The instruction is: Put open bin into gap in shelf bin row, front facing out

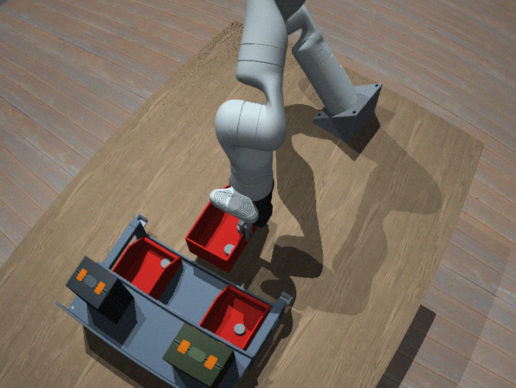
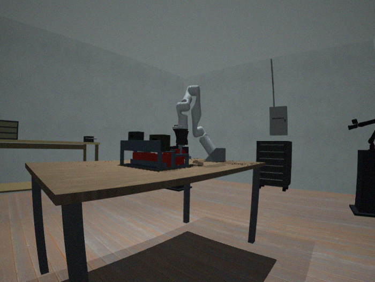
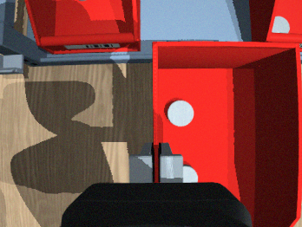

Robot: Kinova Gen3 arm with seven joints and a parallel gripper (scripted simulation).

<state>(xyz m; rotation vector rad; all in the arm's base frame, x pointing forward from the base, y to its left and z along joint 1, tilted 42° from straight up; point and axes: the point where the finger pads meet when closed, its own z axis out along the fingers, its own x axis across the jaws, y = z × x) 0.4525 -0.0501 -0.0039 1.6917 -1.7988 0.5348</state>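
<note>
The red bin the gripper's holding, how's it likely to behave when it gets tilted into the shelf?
The red bin looks rigid, so it should probably keep its shape. The gripper pinches one thin side wall, off-centre, so the bin may sag or twist. The loose grey discs inside would likely slide toward whichever end dips.

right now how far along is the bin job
Done: the gripper is shut on the side wall of the red bin, its two grey parts inside. In hand: the bin sits at the shelf's front lip, facing the gap between the two shelved bins. Left: tilting it under the board and pushing it fully in.
</note>
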